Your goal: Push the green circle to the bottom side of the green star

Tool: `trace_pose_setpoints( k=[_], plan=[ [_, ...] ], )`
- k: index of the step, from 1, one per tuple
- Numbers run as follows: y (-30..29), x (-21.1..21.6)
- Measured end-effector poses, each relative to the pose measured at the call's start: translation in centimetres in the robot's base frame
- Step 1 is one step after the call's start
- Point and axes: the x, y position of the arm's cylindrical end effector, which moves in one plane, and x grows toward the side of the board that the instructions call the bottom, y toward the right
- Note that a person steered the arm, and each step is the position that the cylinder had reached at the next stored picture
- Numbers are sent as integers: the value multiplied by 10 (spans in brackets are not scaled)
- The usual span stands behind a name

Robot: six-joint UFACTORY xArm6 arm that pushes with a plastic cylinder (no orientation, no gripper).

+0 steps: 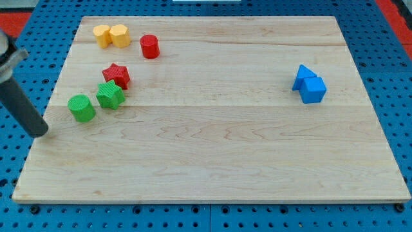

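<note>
The green circle, a short ribbed green cylinder block (pixel 82 107), sat upright near the left edge of the pale wooden board (pixel 219 161), its flat top facing up. The green star-shaped block (pixel 111 95) stood just beside it, up and to the view's right, the two close but with a thin gap that could not be judged for certain. So the green circle lay at the star's lower left rather than straight below it.

My tip (pixel 42 132), the lower end of the dark rod, rested at the board's left edge, to the view's left of and slightly below the green circle, apart from it. The arm carried no claw, so there was nothing to call open or closed, and the rod held no block.

The red star-shaped block (pixel 117 75) stood just above the green star, almost touching it. Higher up lay the red cylinder block (pixel 149 46), and at the top left the two yellow blocks (pixel 111 35) pressed side by side. Far to the view's right were the blue triangular block (pixel 303 77) and the blue cube block (pixel 315 89), touching each other.

By count: two green, two red, two yellow, two blue blocks.
</note>
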Motion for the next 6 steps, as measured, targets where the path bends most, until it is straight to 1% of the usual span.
trace_pose_setpoints(
  k=[1, 2, 3, 4, 5, 6],
  plan=[
    [15, -19],
    [49, -22],
    [93, -11],
    [111, -10],
    [110, -31],
    [110, -31]
  ],
)
